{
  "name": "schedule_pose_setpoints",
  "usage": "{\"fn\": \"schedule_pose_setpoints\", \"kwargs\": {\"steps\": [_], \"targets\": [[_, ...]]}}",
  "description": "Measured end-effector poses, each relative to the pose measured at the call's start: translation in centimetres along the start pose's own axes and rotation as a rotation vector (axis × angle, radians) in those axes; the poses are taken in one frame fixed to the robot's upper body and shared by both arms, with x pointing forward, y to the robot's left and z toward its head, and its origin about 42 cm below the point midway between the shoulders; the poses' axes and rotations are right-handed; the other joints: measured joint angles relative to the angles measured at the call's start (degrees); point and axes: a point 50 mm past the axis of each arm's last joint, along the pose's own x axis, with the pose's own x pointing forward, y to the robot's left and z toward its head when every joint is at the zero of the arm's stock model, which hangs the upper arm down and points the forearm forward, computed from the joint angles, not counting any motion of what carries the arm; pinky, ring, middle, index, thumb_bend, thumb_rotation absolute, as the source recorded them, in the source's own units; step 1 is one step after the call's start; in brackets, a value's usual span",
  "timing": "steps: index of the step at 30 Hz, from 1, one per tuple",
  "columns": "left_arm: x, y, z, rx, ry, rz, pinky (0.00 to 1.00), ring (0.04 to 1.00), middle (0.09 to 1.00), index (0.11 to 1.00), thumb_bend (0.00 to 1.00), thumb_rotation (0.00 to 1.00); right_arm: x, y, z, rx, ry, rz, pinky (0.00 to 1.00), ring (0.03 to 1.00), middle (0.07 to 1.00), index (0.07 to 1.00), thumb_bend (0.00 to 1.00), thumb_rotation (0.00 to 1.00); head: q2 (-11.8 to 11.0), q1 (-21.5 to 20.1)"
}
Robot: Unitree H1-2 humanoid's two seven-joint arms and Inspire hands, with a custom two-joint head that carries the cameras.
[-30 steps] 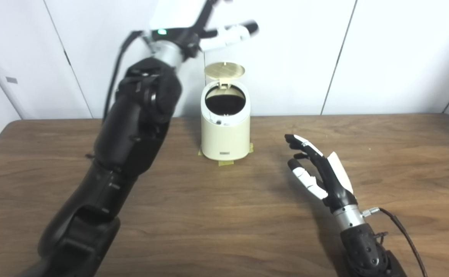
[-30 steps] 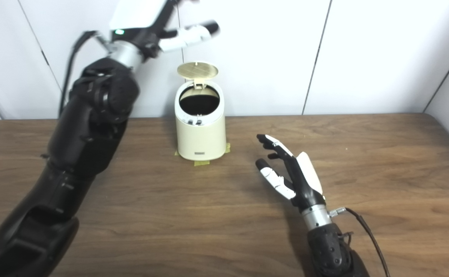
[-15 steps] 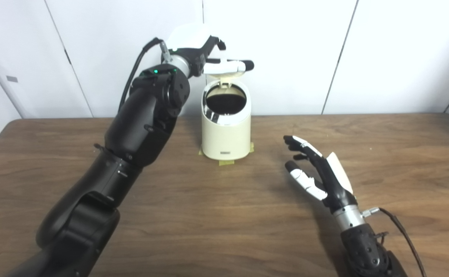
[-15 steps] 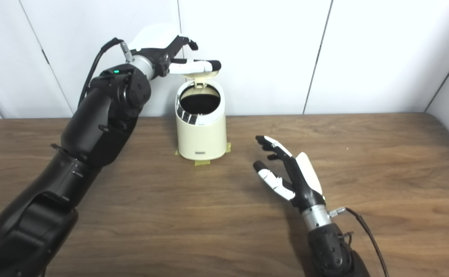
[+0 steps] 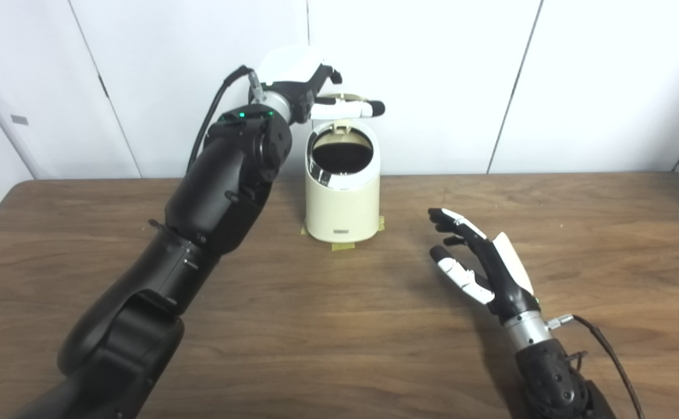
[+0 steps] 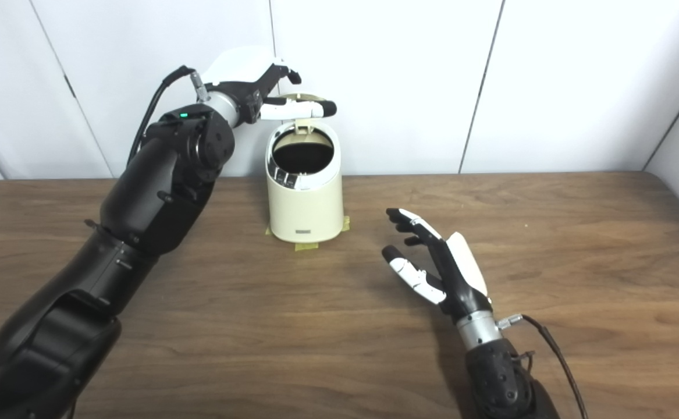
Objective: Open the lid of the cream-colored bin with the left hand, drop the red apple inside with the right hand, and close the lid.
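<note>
The cream-colored bin [image 5: 342, 195] stands at the back middle of the table with its dark mouth uncovered. Its lid [image 5: 346, 97] is hinged up behind the opening and is mostly hidden by my left hand [image 5: 316, 96]. That hand reaches over the bin from the left, thumb stretched across in front of the lid and fingers apart above it, holding nothing. My right hand [image 5: 482, 267] hovers open just above the table to the right of the bin, empty. No red apple shows in either view; the bin's inside is too dark to read.
Strips of yellow tape [image 5: 342, 245] mark the bin's foot on the wooden table [image 5: 316, 326]. White wall panels close off the back. My bulky left arm [image 5: 199, 215] crosses the table's left half.
My left hand has dropped from high above the bin down onto the raised lid, now covering most of it. My right hand has sunk slightly toward the table.
</note>
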Motion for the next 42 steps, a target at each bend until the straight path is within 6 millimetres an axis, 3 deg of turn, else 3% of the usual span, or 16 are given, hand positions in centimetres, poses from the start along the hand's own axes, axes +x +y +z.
{"fn": "schedule_pose_setpoints", "kwargs": {"steps": [7, 11, 29, 42], "targets": [[-1.4, -2.8, 0.2, 0.103, -0.057, 0.006, 1.0, 0.959, 0.841, 0.813, 0.95, 1.0, -0.1, 0.2, 0.1, 0.004, 0.02, -0.002, 0.7, 0.795, 0.818, 0.822, 0.35, 0.86, 0.18, -0.09], [-2.1, -4.2, 0.0, 0.133, -0.062, -0.002, 1.0, 0.962, 0.848, 0.81, 0.96, 1.0, -0.1, 0.2, 0.0, 0.002, 0.028, -0.002, 0.71, 0.8, 0.821, 0.823, 0.34, 0.84, 0.18, -0.09], [-3.2, -5.6, -0.9, 0.201, -0.062, -0.025, 1.0, 0.932, 0.787, 0.801, 0.97, 1.0, -0.3, 0.3, 0.2, 0.007, 0.035, -0.002, 0.7, 0.794, 0.815, 0.821, 0.36, 0.85, 0.88, -0.26], [-4.2, -7.2, -1.3, 0.265, -0.076, -0.032, 1.0, 0.935, 0.814, 0.777, 0.93, 1.0, -0.6, 0.5, 0.3, -0.002, 0.065, 0.005, 0.7, 0.795, 0.816, 0.823, 0.36, 0.85, 1.49, -0.26]]}}
